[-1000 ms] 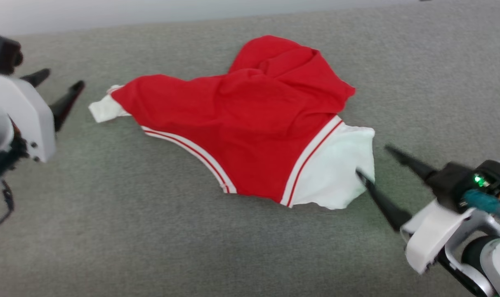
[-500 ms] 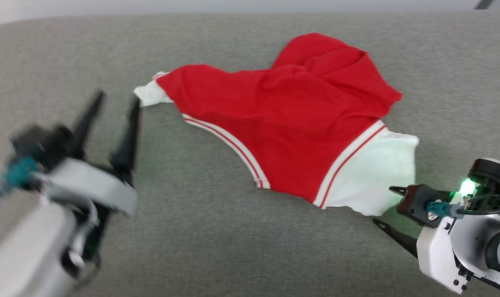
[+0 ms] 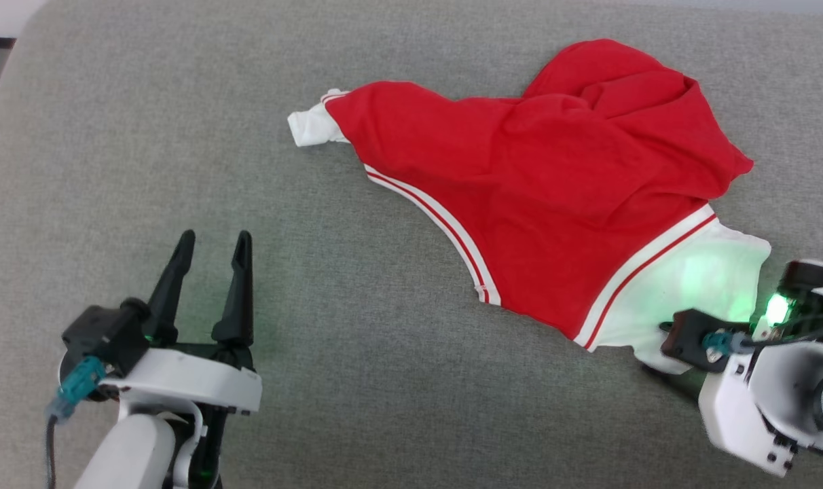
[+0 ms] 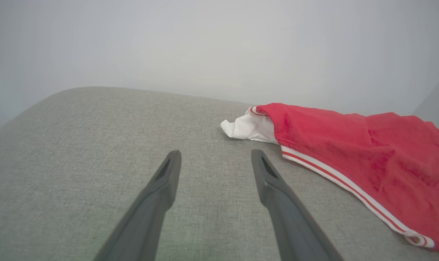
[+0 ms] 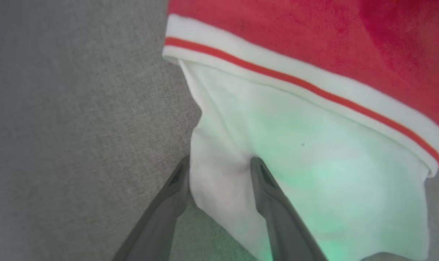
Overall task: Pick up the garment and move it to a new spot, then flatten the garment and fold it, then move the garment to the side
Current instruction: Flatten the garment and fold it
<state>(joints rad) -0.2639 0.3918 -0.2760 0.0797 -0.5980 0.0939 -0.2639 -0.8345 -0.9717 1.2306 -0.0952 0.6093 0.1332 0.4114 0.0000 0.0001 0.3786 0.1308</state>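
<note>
Reaching for the garment (image 3: 540, 204), we find it lying crumpled across the upper right of the head view on the grey cushion (image 3: 330, 353). Its red body is bunched at the top, with a white panel (image 3: 697, 285) at the lower right and a small white end (image 3: 309, 125) toward the upper middle. Our right gripper (image 5: 220, 159) stands with its jaws apart astride the near edge of that white panel, one finger on the cloth and one at its border on the cushion. We judge nothing is pinched yet. Our left gripper (image 3: 214, 236) hovers wide and empty at the lower left, well apart from the cloth. We expect the garment to be light, limp and ready to sag or bunch, so a single corner hold would let it trail. The striped trim (image 3: 439, 214) and the two white ends look like the firmest places to take hold.
</note>
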